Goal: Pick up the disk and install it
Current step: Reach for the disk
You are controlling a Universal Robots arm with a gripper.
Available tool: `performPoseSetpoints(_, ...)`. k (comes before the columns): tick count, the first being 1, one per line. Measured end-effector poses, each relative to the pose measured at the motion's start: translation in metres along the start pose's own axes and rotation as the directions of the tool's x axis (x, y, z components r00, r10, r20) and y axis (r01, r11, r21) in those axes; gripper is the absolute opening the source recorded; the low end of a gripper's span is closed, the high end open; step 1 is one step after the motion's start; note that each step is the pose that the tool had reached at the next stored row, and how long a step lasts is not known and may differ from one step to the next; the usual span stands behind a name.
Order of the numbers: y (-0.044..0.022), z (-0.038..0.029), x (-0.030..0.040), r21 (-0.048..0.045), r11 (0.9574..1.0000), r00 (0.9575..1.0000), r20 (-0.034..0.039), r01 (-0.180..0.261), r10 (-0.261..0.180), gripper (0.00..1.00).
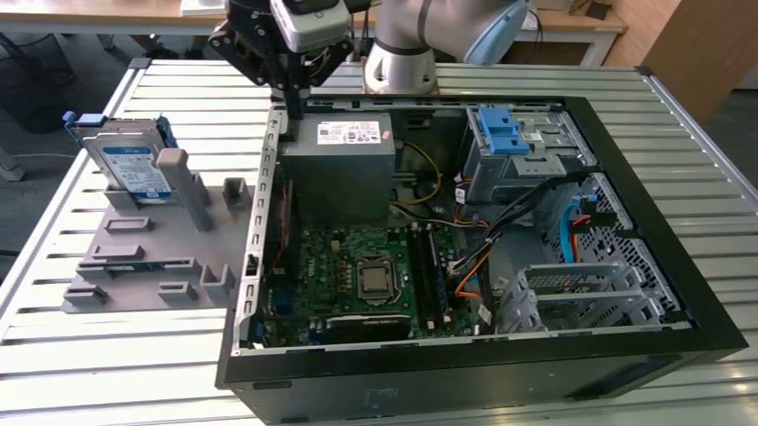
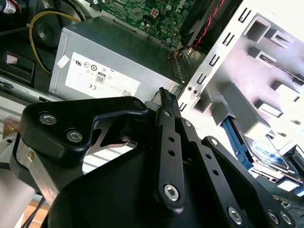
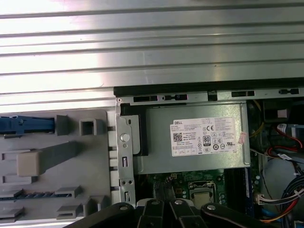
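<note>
1. Disk (image 1: 128, 167), a flat rectangular silver hard drive with a blue-and-white label and blue plastic side rails, stands on edge in a slot of the grey plastic fixture (image 1: 142, 262) on the slatted metal bench (image 1: 119, 373), not yet picked up.
2. It sits well apart from the jaws, to the exterior view's left of them, with the side wall of the open black computer case (image 1: 474, 377) between the 2.
3. Jaws look pressed together with nothing between them. They hang just above that side wall, close beside the grey box-shaped power supply (image 1: 341, 173) with its white sticker.
4. Blue-latched metal drive bay (image 1: 521, 151) lies beyond the power supply from the jaws, with loose coloured cables (image 1: 471, 262) near it.
5. Risk 1, as I judge it: the jaws are low over the thin wall edge, so a sideways move without lift could strike it.
6. Risk 2: the disk is tall and narrow on its edge, with a grey upright post (image 1: 184, 191) just beside it. An off-centre grip could tip it, wedge it in the slot or knock the post.
7. Risk 3: its smooth metal faces may slip in a light grip, and the cables could snag the rails near the bay.
</note>
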State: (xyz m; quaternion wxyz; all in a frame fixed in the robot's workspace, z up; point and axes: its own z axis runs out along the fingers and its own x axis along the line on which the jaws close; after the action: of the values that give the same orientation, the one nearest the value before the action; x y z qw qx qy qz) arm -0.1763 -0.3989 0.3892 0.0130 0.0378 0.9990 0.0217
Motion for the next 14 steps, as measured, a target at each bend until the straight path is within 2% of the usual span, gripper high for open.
performPoseSetpoints(8, -0.0001, 0.0001, 0.0016, 0.0, 1.0, 1.0, 0.0, 0.0, 0.0, 0.11)
performPoseSetpoints(10, -0.0005, 0.0004, 0.0059, 0.0, 1.0, 1.0, 0.0, 0.0, 0.0, 0.11)
performPoseSetpoints(14, -0.0005, 0.0004, 0.0066, 0.0, 1.0, 1.0, 0.0, 0.0, 0.0, 0.11)
